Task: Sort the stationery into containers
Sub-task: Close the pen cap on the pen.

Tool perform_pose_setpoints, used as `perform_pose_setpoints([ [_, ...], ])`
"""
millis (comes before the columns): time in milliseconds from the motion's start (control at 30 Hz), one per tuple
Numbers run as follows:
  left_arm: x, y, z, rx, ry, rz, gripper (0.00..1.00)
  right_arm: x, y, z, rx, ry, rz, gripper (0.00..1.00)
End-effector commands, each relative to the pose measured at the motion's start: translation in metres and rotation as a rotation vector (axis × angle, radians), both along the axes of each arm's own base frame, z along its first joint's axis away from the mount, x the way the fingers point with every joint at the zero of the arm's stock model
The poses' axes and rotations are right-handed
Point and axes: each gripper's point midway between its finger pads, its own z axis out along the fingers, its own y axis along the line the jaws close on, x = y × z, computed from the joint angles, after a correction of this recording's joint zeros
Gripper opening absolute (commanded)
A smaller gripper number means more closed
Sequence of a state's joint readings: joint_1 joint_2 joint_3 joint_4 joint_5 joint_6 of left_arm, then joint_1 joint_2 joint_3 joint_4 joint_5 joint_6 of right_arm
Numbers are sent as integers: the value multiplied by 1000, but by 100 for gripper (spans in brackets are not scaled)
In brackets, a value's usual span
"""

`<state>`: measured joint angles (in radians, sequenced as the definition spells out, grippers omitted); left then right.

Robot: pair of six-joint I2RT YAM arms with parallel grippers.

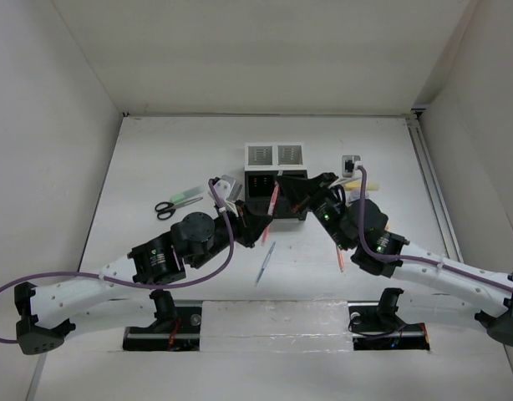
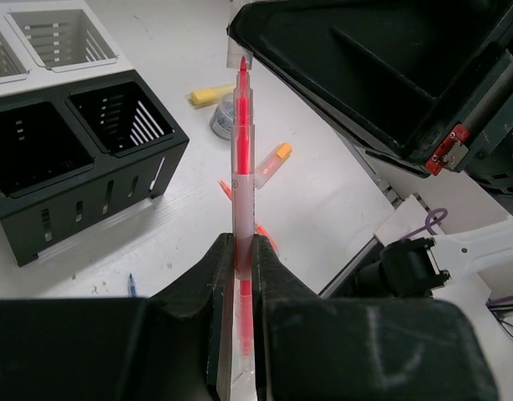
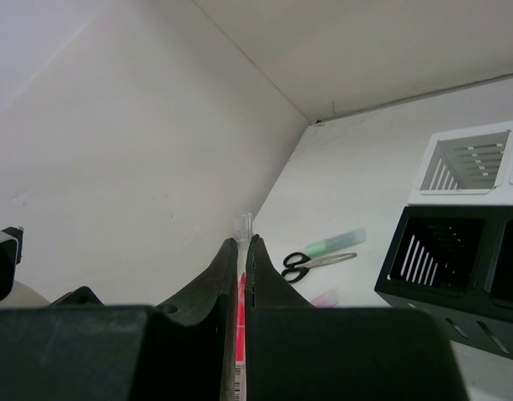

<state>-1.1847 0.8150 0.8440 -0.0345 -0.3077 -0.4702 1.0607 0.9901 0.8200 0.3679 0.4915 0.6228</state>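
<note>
Thin red translucent pen [image 2: 242, 167]: was clamped lengthwise in left gripper [image 2: 242, 242] near black slotted bins [image 2: 89, 180], presumably for end-first dropping. Right gripper [image 3: 242, 244] likewise pinched the other end of the same red pen [image 3: 241, 317].

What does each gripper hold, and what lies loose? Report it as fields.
left gripper: shut on red pen
right gripper: shut on other end of same red pen
loose: grey pen, scissors, green marker, yellow marker, orange marker
containers: black bins nearer the arms, white bins behind them
</note>
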Motion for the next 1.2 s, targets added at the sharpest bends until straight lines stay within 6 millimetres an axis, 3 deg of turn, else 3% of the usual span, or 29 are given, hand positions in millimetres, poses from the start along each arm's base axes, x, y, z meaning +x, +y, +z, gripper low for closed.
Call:
perform_pose_setpoints([
  [0,3,4,26,-57,-47,22,0,-2,5,11,54,-17,28,0],
  [267,9,10,30,-50,-68,60,0,-10,13,12,54,-24,92,0],
  [600,21,20,41,-19,-148,124,0,-18,25,-3,3,18,165,0],
  [667,23,21,38,-7,-159,134,0,-20,26,-12,-26,36,176,0],
  [800,22,29,56,-49,-201,148,0,-20,26,-21,-73,56,174,0],
  [933,23,35,60,-84,-242,162,0,-23,29,-39,-97,88,198,0],
  [1167,22,29,65,-140,-279,151,0,-29,35,-46,-92,114,242,0],
])
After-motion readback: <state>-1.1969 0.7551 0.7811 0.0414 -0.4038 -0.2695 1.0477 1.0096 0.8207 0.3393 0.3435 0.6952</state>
